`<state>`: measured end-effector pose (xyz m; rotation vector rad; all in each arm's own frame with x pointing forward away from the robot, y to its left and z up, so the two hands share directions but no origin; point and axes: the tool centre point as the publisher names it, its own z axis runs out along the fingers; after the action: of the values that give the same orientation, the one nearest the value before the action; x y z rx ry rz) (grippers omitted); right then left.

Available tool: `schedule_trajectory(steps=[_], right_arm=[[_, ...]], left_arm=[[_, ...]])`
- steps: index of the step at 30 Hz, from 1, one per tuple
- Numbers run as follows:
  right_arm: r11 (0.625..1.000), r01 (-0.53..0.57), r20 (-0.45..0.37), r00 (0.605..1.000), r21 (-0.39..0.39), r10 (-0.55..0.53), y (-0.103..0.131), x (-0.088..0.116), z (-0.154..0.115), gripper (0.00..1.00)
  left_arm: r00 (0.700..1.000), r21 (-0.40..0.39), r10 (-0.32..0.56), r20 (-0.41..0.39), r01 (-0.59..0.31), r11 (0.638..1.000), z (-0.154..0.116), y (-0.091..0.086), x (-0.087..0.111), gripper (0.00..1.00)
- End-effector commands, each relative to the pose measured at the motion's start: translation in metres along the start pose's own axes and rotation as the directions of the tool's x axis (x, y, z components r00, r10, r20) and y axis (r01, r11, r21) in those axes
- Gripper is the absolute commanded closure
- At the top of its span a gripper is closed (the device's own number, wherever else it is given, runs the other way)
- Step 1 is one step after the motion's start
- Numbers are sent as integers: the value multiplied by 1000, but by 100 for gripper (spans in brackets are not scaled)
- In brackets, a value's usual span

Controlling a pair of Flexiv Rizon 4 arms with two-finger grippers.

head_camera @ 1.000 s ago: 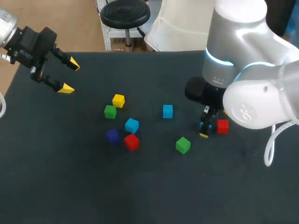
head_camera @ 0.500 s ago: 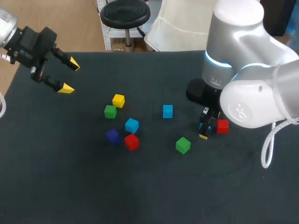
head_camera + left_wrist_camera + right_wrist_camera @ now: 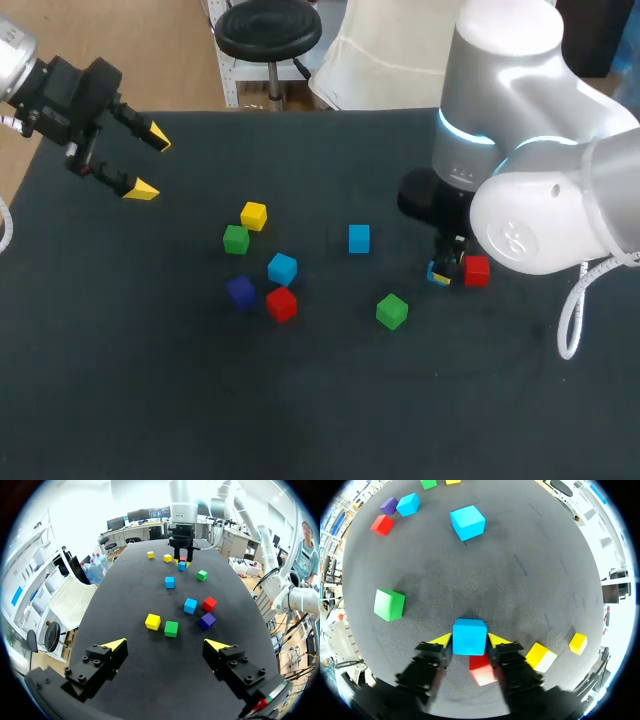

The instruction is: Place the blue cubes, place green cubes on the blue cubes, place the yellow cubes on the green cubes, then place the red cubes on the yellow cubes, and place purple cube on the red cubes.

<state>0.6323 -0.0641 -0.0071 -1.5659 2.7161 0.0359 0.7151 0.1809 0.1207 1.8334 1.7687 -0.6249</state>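
Note:
My right gripper [image 3: 469, 640] stands on the table at the right, its yellow tips pressed against both sides of a blue cube [image 3: 469, 636] [image 3: 438, 272]. A red cube [image 3: 476, 270] lies right beside it. Another blue cube [image 3: 359, 238] sits mid-table. Left of it lies a loose cluster: a yellow cube [image 3: 253, 215], a green cube [image 3: 235, 239], a blue cube [image 3: 282, 268], a purple cube [image 3: 240, 291] and a red cube [image 3: 281, 303]. A second green cube [image 3: 391, 311] lies alone. My left gripper [image 3: 150, 165] hangs open above the far left corner, holding nothing.
Two more yellow cubes [image 3: 540, 657] [image 3: 578, 643] lie just beyond the red cube, hidden by my right arm in the head view. The black table [image 3: 150, 400] has free room along its whole front.
The right gripper's fingers have come together onto the blue cube. The left arm has kept still.

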Motion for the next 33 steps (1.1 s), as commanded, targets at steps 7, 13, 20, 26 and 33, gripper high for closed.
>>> schedule_trajectory(steps=[7, 13, 20, 26, 33], right_arm=[[998, 65, 14, 998, 0, -65, -7, -10, -9, 100], [964, 267, 17, 964, -14, -266, -20, -32, -11, 100], [894, 448, -4, 894, 28, -448, -31, -57, -12, 100], [857, 512, -19, 859, 61, -511, -30, -72, -13, 100], [852, 521, -29, 854, 55, -520, -28, -81, -5, 100]], left_arm=[[1000, 0, 2, 1, -2, 1000, 0, 1, 1, 0], [1000, 0, 2, 1, -2, 1000, 0, 1, 1, 0], [1000, 0, 2, 1, -2, 1000, 0, 1, 1, 0], [1000, 0, 2, 1, -2, 1000, 0, 1, 1, 0], [1000, 0, 2, 1, -2, 1000, 0, 1, 1, 0]])
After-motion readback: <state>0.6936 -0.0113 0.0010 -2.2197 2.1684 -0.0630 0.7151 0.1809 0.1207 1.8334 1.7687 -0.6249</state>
